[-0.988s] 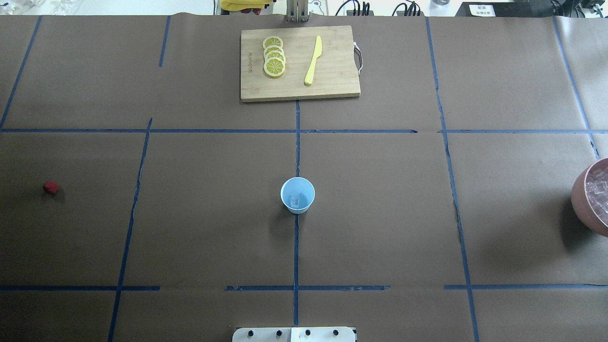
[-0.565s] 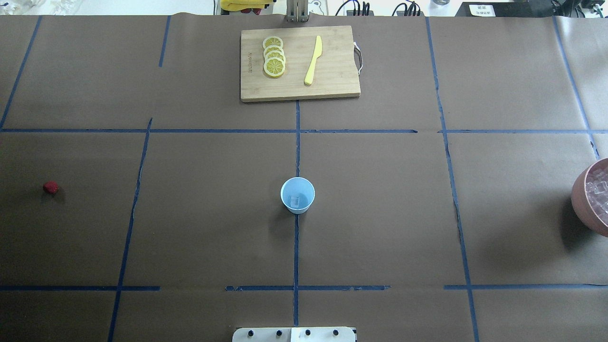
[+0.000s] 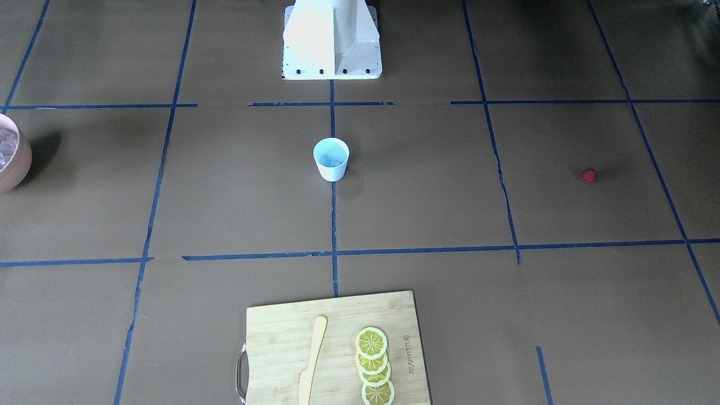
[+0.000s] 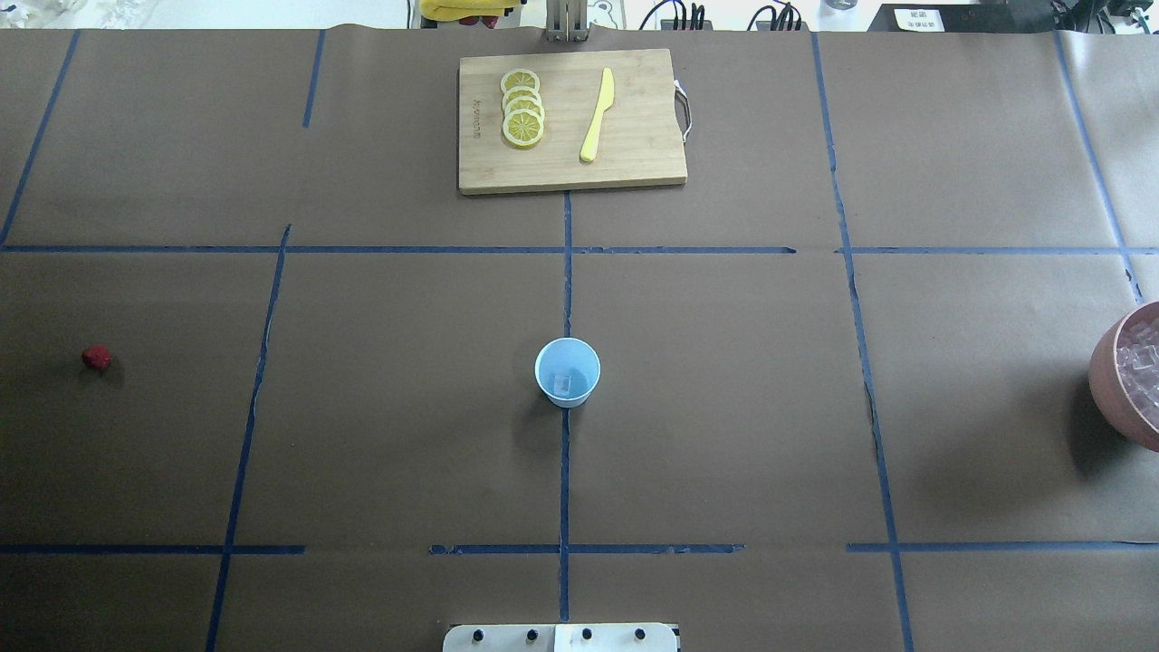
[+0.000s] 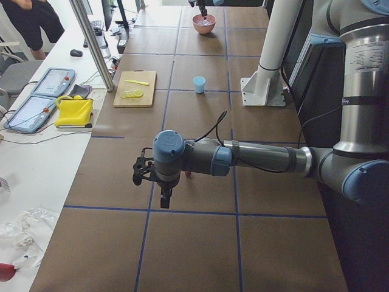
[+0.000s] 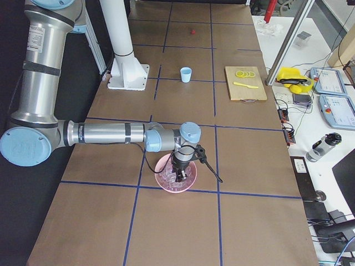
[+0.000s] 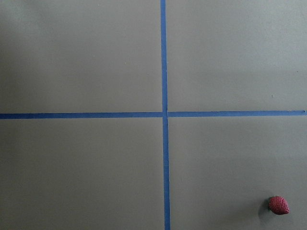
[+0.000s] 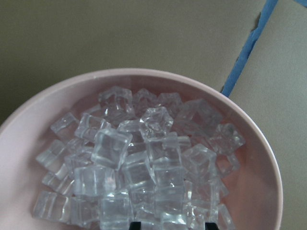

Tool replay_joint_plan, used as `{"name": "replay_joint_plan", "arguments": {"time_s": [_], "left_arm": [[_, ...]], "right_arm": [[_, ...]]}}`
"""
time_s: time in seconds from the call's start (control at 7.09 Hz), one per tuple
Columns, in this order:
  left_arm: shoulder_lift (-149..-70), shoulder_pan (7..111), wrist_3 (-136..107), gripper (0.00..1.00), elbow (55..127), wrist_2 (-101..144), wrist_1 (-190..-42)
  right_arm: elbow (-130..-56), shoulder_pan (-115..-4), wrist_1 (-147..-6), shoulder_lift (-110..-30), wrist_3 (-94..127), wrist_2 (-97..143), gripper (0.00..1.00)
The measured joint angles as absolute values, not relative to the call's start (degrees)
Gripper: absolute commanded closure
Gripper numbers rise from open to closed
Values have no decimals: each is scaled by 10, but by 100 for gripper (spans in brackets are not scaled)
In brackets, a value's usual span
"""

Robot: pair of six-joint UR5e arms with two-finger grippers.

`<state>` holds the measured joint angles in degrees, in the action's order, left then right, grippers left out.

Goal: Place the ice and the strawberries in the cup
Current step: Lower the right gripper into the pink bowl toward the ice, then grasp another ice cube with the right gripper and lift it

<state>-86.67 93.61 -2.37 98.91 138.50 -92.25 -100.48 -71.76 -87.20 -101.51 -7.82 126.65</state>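
Note:
The cup (image 4: 567,371) stands upright at the table's middle, pale blue inside, with one ice cube (image 4: 562,385) at its bottom. A small red strawberry (image 4: 96,357) lies far to the left, also low right in the left wrist view (image 7: 278,205). More ice (image 8: 144,158) fills the pink bowl (image 4: 1109,380) at the right edge. My right gripper (image 6: 180,175) hangs just over that bowl; two dark fingertips (image 8: 135,225) stand apart at the wrist view's bottom edge. My left gripper (image 5: 162,199) hovers over the table near the strawberry; I cannot tell its state.
A wooden cutting board (image 4: 634,163) at the far middle carries lemon slices (image 4: 522,109) and a yellow knife (image 4: 598,116). The robot's base plate (image 4: 561,637) sits at the near edge. Blue tape lines cross the brown table cover.

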Motion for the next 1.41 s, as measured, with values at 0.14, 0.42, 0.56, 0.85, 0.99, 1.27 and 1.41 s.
{"name": "replay_joint_plan", "arguments": {"time_s": [0.14, 0.42, 0.56, 0.85, 0.99, 1.27, 1.41], "left_arm": [[-865, 936, -24, 0, 989, 1390, -923], [-864, 936, -24, 0, 990, 1393, -922], [-864, 936, -24, 0, 992, 1394, -922], [-864, 936, -24, 0, 996, 1396, -921], [-864, 936, -24, 0, 999, 1396, -920], [-864, 936, -24, 0, 1005, 1396, -917], [-864, 936, -24, 0, 1005, 1396, -916]], "right_arm": [[-1003, -716, -872, -1015, -78, 1267, 46], [-1002, -714, -873, -1015, -78, 1267, 46], [-1000, -714, -873, -1015, -78, 1267, 46], [-994, -714, -873, -1015, -78, 1267, 46], [-992, -714, -873, -1015, -78, 1267, 46], [-991, -714, -873, -1015, -77, 1267, 46], [-991, -714, -874, -1015, -77, 1267, 46]]}}
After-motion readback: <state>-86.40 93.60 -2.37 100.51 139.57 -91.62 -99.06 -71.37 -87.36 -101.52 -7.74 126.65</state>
